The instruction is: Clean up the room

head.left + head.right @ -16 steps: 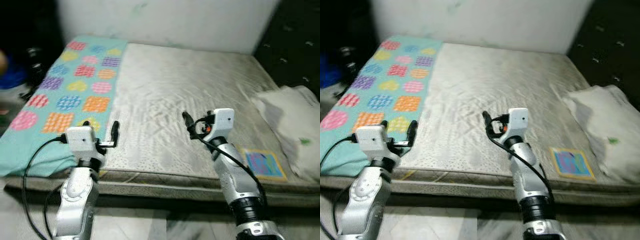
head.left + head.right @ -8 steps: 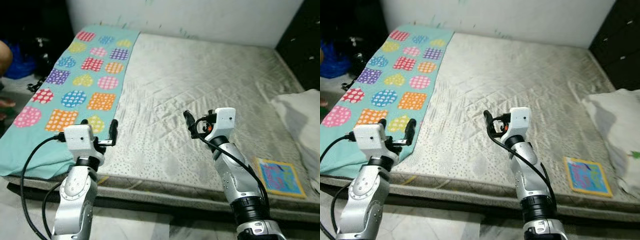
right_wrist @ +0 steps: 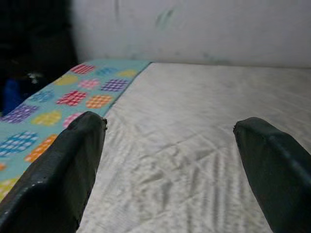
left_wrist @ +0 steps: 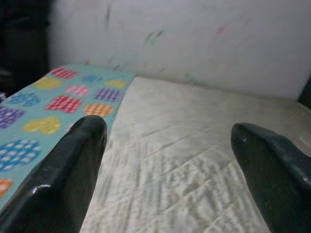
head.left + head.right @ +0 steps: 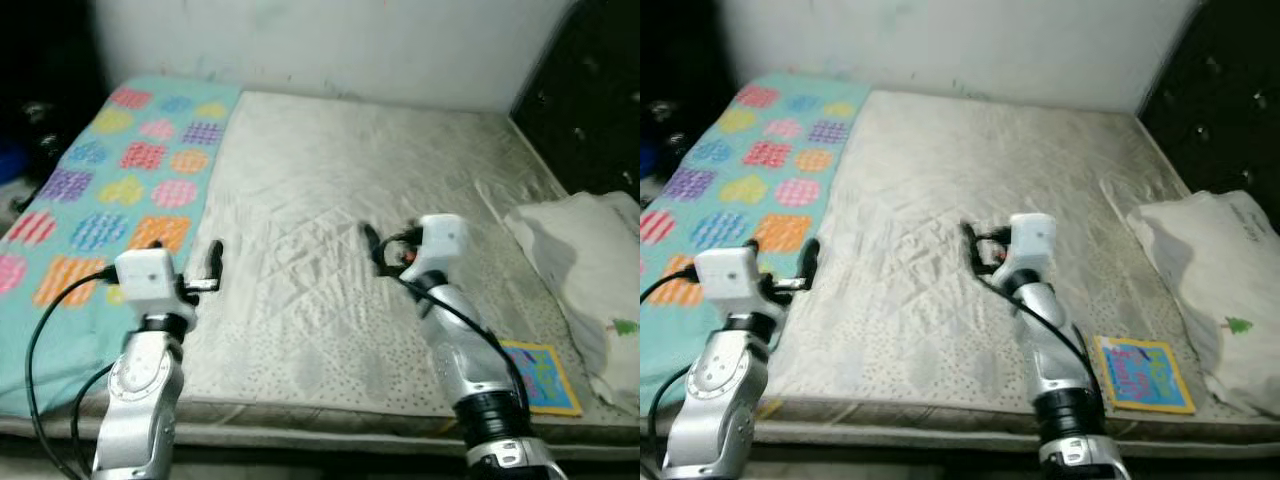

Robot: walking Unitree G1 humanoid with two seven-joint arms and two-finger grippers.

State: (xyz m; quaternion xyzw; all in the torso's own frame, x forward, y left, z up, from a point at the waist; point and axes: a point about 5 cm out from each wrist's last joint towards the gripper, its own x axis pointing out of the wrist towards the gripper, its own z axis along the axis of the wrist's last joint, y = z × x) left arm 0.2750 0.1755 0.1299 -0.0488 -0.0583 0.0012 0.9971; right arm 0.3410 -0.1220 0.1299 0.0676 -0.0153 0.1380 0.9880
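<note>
A bare bed, mattress cover grey and wrinkled, spanning the scene from the near edge to the white wall at the far side. Along its left side, a teal blanket with coloured patches, spread flat from far to near and hanging over the left edge. At the right edge, a white pillow, crumpled and lying on the mattress beside a dark padded headboard. Near the right front corner, just left of the pillow, a small picture book with a yellow border, flat on the mattress.

Left pincer raised over the near left part of the bed, beside the blanket's inner edge, fingers spread wide, nothing between them. Right pincer raised over the middle of the mattress, fingers likewise spread wide and empty, aimed toward the far left.

By the look of it, barely started: nothing gripped, no item lifted or stacked. Apparently still to do: picking up the book, straightening or setting the pillow in place, and folding or squaring the blanket. Book closest to the right pincer, though well apart from it; blanket closest to the left one. Some blur in the head views, so the finer detail of the book's cover not readable.
</note>
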